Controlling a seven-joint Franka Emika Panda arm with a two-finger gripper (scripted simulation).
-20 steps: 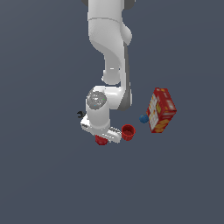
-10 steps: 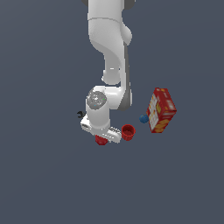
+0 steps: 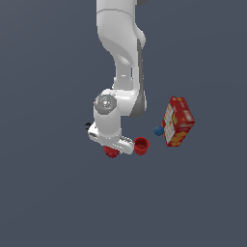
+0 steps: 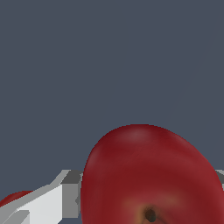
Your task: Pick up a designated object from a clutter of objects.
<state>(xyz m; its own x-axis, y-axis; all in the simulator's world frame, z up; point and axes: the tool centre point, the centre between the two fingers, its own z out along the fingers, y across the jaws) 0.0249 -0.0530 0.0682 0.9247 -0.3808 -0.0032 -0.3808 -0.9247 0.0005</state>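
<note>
The red apple fills the near part of the wrist view, its dark stem dimple facing the camera. My gripper straddles it, with a grey-white finger pressed against one side and the other finger's tip at the opposite side. In the exterior view the apple peeks out under the white hand, and the gripper has begun to lift it off the floor. The apple is just off the ground.
A red cup stands just to the exterior view's right of the hand. Farther right are a small blue ball and a red cracker box. A thin dark wrench sticks out from behind the hand.
</note>
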